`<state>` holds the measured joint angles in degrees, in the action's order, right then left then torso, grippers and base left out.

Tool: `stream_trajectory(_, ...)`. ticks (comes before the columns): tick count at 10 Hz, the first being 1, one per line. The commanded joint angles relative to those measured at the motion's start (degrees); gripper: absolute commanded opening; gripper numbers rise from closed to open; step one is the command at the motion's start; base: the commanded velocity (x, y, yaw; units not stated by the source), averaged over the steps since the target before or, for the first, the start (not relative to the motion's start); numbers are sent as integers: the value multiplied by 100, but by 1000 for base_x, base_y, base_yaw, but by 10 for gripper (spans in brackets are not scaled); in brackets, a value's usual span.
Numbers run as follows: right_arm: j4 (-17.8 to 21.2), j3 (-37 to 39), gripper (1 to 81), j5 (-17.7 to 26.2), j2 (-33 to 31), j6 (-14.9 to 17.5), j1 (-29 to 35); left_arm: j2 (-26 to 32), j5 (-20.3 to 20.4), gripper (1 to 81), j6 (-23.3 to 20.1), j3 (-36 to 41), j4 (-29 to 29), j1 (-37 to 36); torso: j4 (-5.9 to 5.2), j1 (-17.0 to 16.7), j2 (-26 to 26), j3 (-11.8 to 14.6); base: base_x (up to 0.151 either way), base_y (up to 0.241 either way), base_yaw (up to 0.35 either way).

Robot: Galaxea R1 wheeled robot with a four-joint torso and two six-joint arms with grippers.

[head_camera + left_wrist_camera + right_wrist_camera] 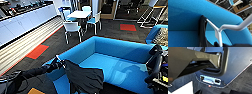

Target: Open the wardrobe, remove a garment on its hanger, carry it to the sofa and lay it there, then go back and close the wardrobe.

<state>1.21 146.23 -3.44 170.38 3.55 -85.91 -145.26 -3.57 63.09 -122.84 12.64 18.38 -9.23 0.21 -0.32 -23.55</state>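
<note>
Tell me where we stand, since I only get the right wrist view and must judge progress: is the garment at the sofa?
Observer: Yes. In the head view the black garment hangs over the near left corner of the blue sofa.
Operator: Which arm is it on?
Observer: The left one. The left gripper is at the top of its white hanger.

The blue sofa [120,67] stood on dark carpet [105,28], the black garment [83,77] draped over its front seat edge, near the sofa's left armrest.
</note>
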Motion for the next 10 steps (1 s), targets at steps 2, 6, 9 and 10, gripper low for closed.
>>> stream_trajectory(2, -59, -113, 811, 440, 60, 14, -98, 682, 340, 10, -16, 314, 81, -577, 0, 0, 0, 0, 0, 0, 0)
stream_trajectory(6, -59, -122, 811, 423, 69, 15, -107, 1025, 480, 811, 19, 410, 81, -331, 0, -2, -2, 0, 0, 0, 0)
stream_trajectory(9, -59, -122, 811, 423, 78, 14, -107, 1113, 594, 811, 19, 516, 89, -51, 0, -2, -2, 0, 0, 0, 0)
stream_trajectory(10, -59, -122, 811, 397, 87, 23, -98, 1165, 594, 811, -24, 759, 254, 142, 0, -2, -2, 0, 0, 0, 0)
